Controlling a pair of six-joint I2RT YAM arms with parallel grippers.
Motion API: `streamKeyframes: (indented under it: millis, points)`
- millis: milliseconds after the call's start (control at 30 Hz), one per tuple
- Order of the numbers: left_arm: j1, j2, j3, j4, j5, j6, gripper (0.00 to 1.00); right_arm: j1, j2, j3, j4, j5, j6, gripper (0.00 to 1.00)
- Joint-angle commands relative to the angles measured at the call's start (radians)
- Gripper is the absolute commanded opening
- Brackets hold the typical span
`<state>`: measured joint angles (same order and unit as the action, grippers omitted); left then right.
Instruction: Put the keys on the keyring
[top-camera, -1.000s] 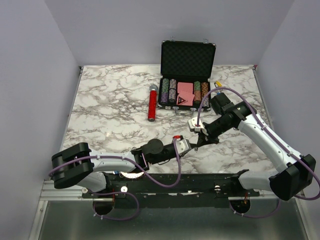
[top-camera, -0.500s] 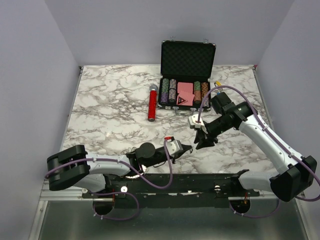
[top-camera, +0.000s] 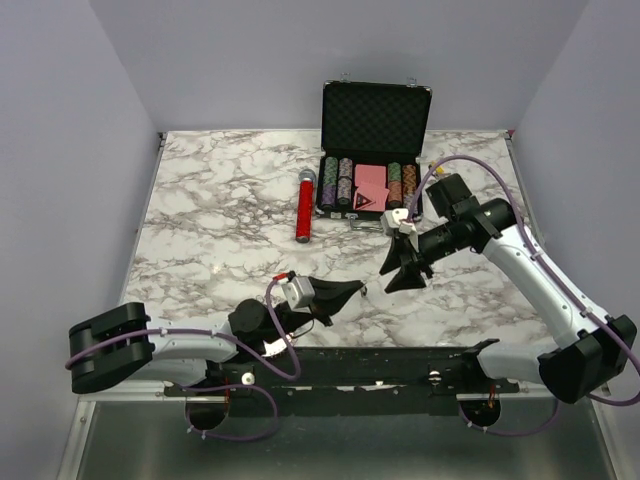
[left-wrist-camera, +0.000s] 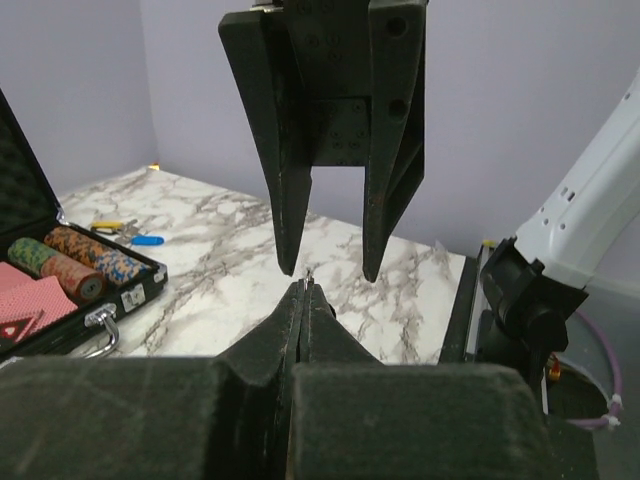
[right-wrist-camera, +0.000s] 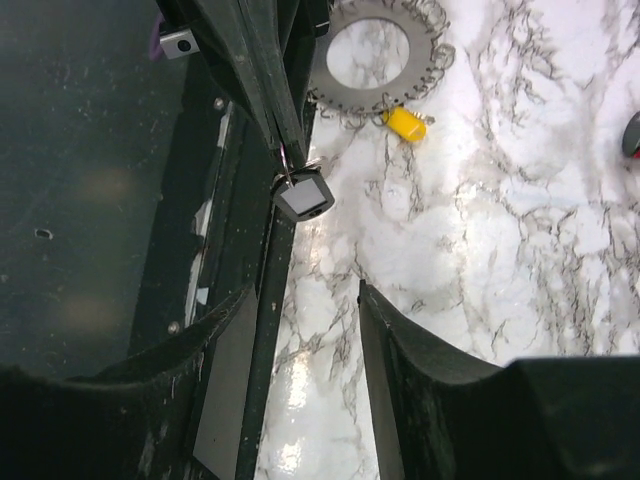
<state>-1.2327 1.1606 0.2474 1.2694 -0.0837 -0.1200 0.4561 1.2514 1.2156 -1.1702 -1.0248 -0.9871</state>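
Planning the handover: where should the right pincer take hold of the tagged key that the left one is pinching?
The tagged key offers only its grey tag, free beyond the shut left pincer; the metal is nearly hidden between those fingers. The open right pincer faces the tag's broad face, so probably come straight on and close across its side edges.

Seemingly open marble left of cylinder

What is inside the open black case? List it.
Rows of poker chips flank red card decks in the black case; anything beneath them is covered.
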Motion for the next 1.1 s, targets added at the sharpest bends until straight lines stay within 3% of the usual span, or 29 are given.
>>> streamKeyframes:
  millis: [0,333,633,1067]
  points:
    - [-0.004,-0.032,-0.025,0.174,-0.037,-0.003,0.0,-0.008,0.022,0.053,0.04,-0.113,0.03,0.54]
    - [-0.004,-0.045,-0.039,0.219,-0.031,-0.01,0.0,-0.007,0.072,0.071,0.029,-0.241,0.022,0.51]
    - [-0.004,0.019,-0.013,0.295,-0.024,-0.03,0.0,-0.007,0.091,0.033,0.095,-0.307,0.09,0.31]
    - [-0.004,0.056,0.016,0.321,-0.016,-0.03,0.0,-0.005,0.065,-0.065,0.222,-0.279,0.182,0.3]
